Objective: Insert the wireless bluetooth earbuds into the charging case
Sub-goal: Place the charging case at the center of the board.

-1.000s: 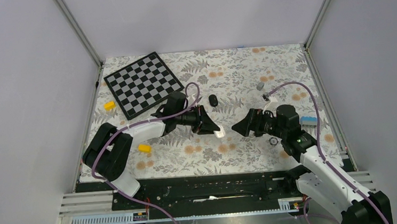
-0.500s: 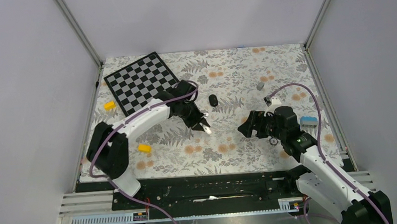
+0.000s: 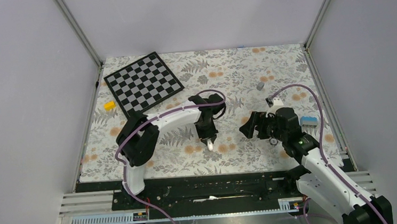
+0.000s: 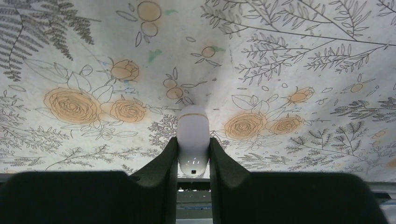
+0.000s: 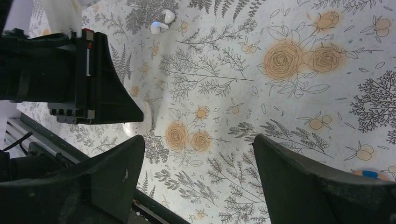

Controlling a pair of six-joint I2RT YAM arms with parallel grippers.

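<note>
1. The left pincer (image 4: 192,150) grips the white charging case (image 4: 192,128) between both fingers, above the floral surface (image 4: 289,56).
2. The case hangs over the surface's near middle.
3. Nearby, the right pincer (image 5: 198,140) is spread wide and holds nothing.
4. A chessboard (image 3: 143,84) lies far left.

Counted on the floral table (image 3: 236,71): one chessboard (image 3: 143,84), far left; one yellow block (image 3: 109,105), left; one small grey piece (image 3: 260,86), far right; one blue piece (image 3: 308,120), right; the white earbuds, near centre. The white charging case (image 4: 192,135) is held in the left pincer.
</note>
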